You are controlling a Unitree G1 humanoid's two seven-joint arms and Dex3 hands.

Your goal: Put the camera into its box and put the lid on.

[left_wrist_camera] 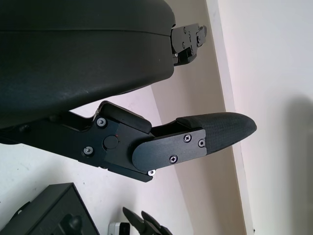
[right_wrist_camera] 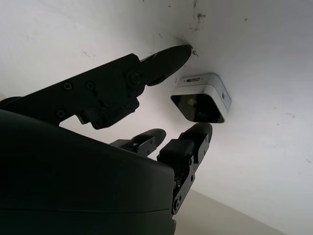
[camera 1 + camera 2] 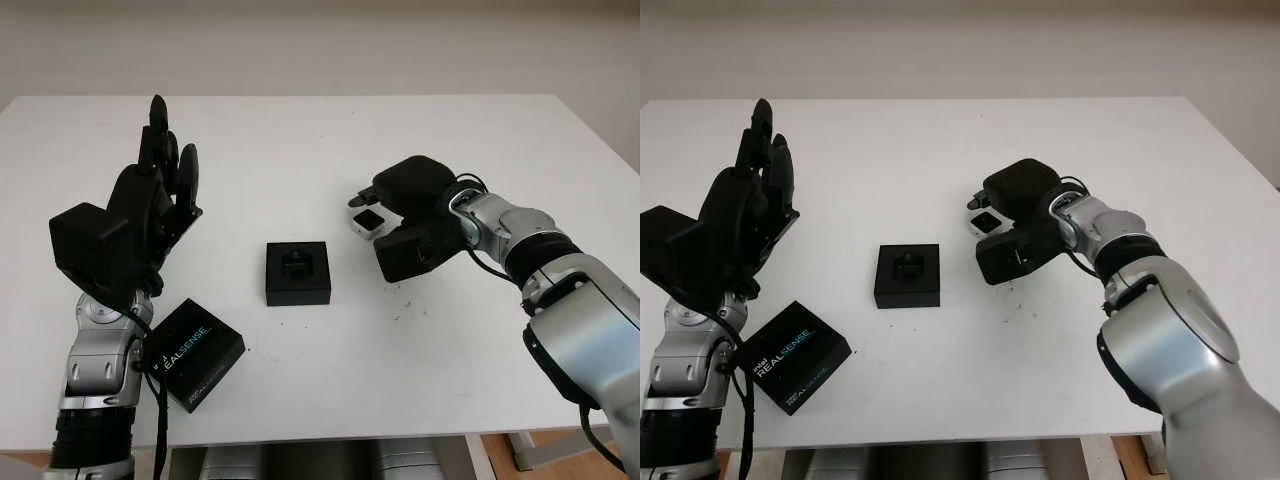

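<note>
beside right robot hand [image 3: 385, 222], camera [image 3: 367, 222] half hidden

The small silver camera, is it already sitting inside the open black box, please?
No, the small silver camera lies on the white table beside the right robot hand, apart from the open black box.

Your table [image 3: 300, 370] looks like smooth matt white laminate with a few dark scuffs. The camera [image 2: 201, 97] has a silvery satin shell with a glossy black front, and the box [image 3: 298, 273] and lid [image 3: 192, 352] look like matt black card. Both hands are matt black plastic; the right forearm [image 3: 590, 330] is smooth silver-grey.
</note>
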